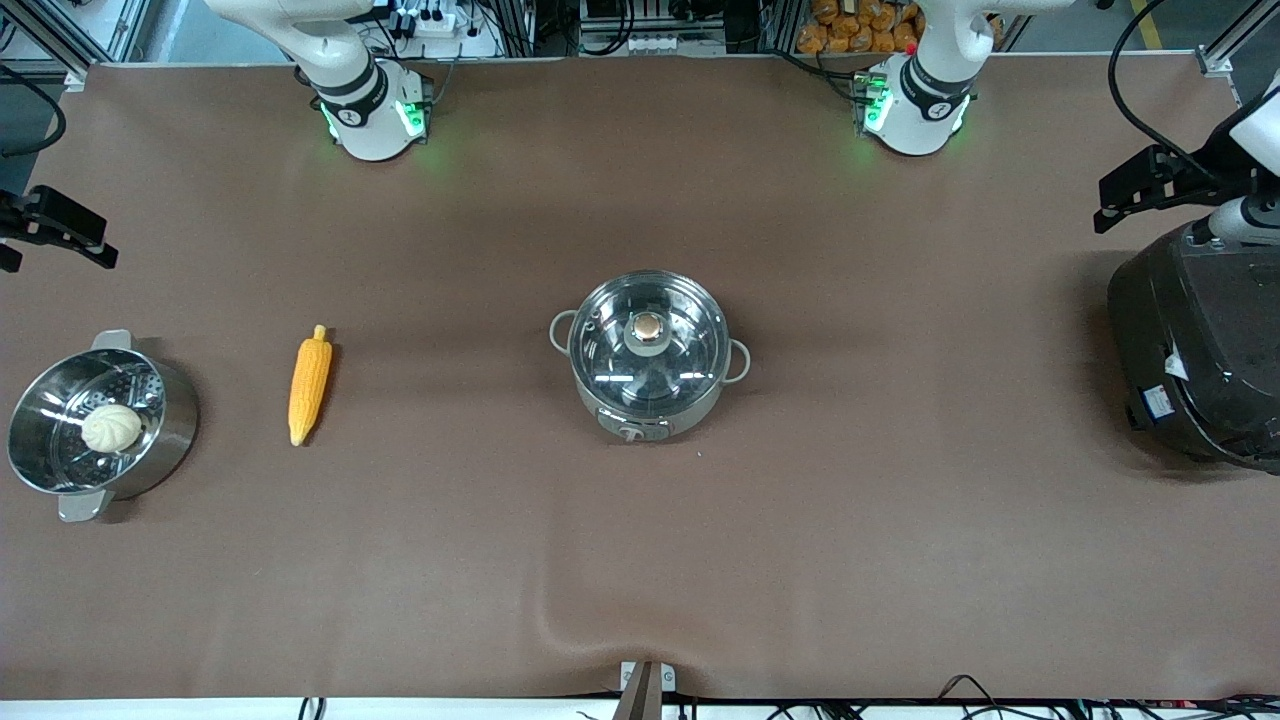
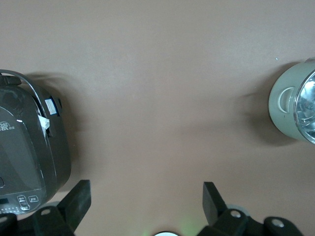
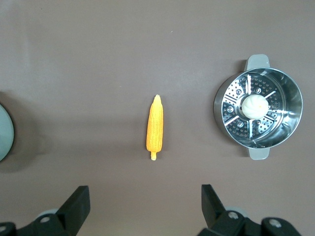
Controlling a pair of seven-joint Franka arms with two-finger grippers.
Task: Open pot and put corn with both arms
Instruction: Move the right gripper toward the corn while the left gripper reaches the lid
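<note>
The steel pot (image 1: pixel 648 385) stands mid-table with its glass lid on and the copper knob (image 1: pixel 648 327) on top. Its edge also shows in the left wrist view (image 2: pixel 295 105). The corn (image 1: pixel 309 385) lies flat on the brown table between the pot and the steamer pot, toward the right arm's end; it also shows in the right wrist view (image 3: pixel 155 129). My right gripper (image 1: pixel 60 245) hangs high over the right arm's end, open and empty (image 3: pixel 145 196). My left gripper (image 1: pixel 1130 195) hangs by the rice cooker, open and empty (image 2: pixel 146 196).
A steel steamer pot (image 1: pixel 172 405) holding a white bun (image 1: pixel 111 428) stands at the right arm's end; both also show in the right wrist view (image 3: pixel 219 105). A big black rice cooker (image 1: pixel 1190 340) stands at the left arm's end.
</note>
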